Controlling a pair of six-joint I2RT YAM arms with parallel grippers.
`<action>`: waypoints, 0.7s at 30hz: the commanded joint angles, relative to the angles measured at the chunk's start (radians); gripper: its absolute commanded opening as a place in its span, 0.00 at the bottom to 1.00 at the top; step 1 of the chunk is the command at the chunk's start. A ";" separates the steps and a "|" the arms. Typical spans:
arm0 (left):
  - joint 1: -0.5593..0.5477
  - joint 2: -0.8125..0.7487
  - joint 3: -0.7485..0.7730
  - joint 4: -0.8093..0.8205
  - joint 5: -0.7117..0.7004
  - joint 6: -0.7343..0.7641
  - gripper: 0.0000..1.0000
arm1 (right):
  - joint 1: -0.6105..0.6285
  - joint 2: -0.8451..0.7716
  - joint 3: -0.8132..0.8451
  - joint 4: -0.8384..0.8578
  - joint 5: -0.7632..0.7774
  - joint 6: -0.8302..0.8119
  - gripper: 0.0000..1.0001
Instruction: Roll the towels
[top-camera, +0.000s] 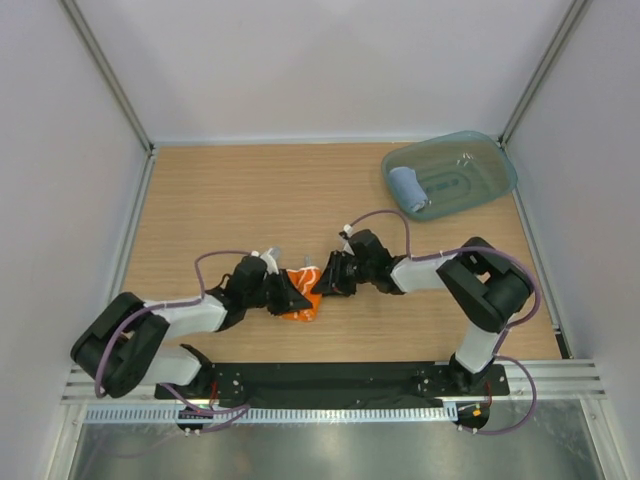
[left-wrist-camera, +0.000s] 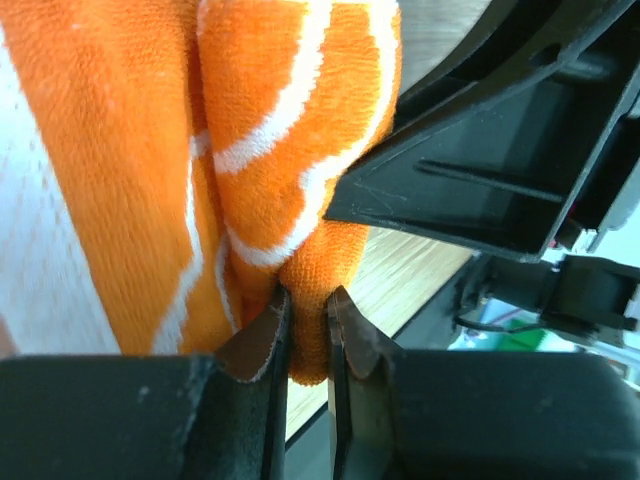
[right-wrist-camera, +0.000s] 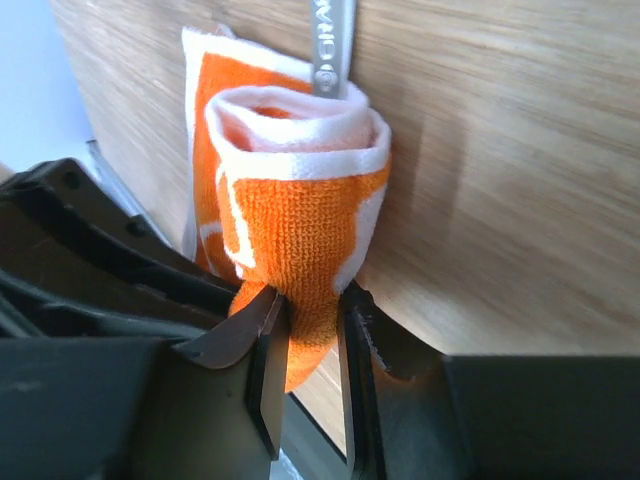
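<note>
Step in hand: the orange and white towel (top-camera: 303, 292) is already a short, fat roll. Both arms hold it at the front middle of the worktop (top-camera: 220, 200). I think the rolling of this one is nearly done.
Left jaws: almost pressed together, pinching a thick fold of orange cloth at one end of the roll.
Right jaws: also nearly closed, pinching the bottom edge of the roll from the other side.
On or off the worktop: I cannot tell if the roll rests on the wood or hangs just above it.
Blue towel (top-camera: 408, 188): rolled up too, lying inside the teal tray (top-camera: 505, 185) at the far right corner, well apart from the arms.
Next move, my guess: take a fresh grip on the orange roll with the left jaws and go on rolling it where it is. One arm has to let go first, and the other must squeeze hard enough that the roll does not pop open.
Orange towel feel: soft and fuzzy with tiny loops, orange with white lines, pale inside, curled like a snail shell.
Tray: smooth see-through plastic with round corners.
Worktop look: flat, light wood with fine stripes.
</note>
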 joint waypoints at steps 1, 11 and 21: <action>-0.007 -0.092 0.077 -0.314 -0.110 0.147 0.13 | 0.015 -0.076 0.076 -0.272 0.161 -0.094 0.24; -0.080 -0.236 0.224 -0.641 -0.349 0.265 0.45 | 0.084 -0.104 0.282 -0.664 0.332 -0.157 0.21; -0.421 -0.164 0.383 -0.704 -0.670 0.307 0.47 | 0.122 -0.038 0.408 -0.793 0.369 -0.153 0.21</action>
